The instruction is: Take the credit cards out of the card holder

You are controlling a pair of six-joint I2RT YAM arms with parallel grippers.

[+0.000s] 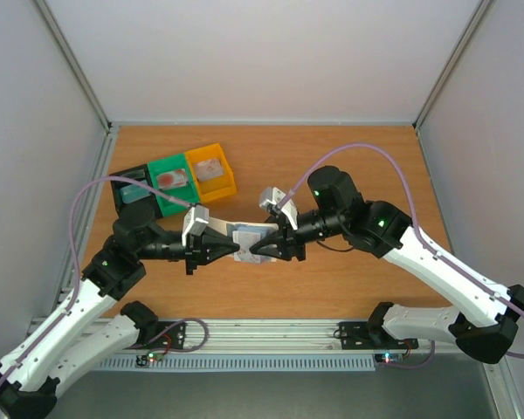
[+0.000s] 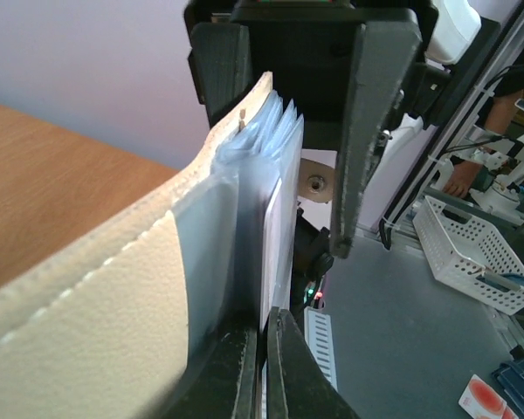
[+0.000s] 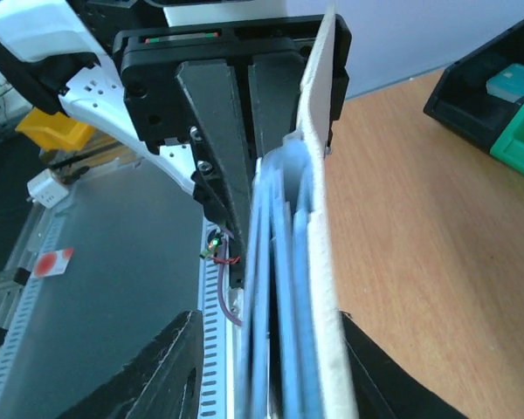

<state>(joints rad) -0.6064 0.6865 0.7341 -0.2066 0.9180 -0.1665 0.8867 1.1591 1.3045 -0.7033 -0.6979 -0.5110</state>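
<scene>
The card holder [image 1: 247, 234] hangs above the middle of the worktop [image 1: 349, 166], stretched between the two arms and near the row of bins. The left gripper [image 1: 234, 250] is pinched tight on one edge of its translucent leaves. The right gripper [image 1: 255, 251] stands partly parted around the opposite edge, its fingers [image 3: 170, 375] flanking the cream cover and the sleeves without clamping them. I judge the step in hand to be getting the right gripper back onto the whole holder. For that, the left should hold firm and level so the leaves do not sag. The right should close on the cover and sleeves together, then hold them while the left works at a card (the leaves lie edge-on and packed close, so catching two layers at once is the likely slip). Counted: one holder, two grippers, three bins. The black bin [image 1: 120, 185] holds one pale bluish card [image 1: 133, 194], the green bin [image 1: 179, 206] one reddish-pink card [image 1: 172, 180], and the yellow bin [image 1: 220, 188] one pale item I cannot identify. How many cards sit inside the holder cannot be told; only several blue-tinted leaves show.
</scene>
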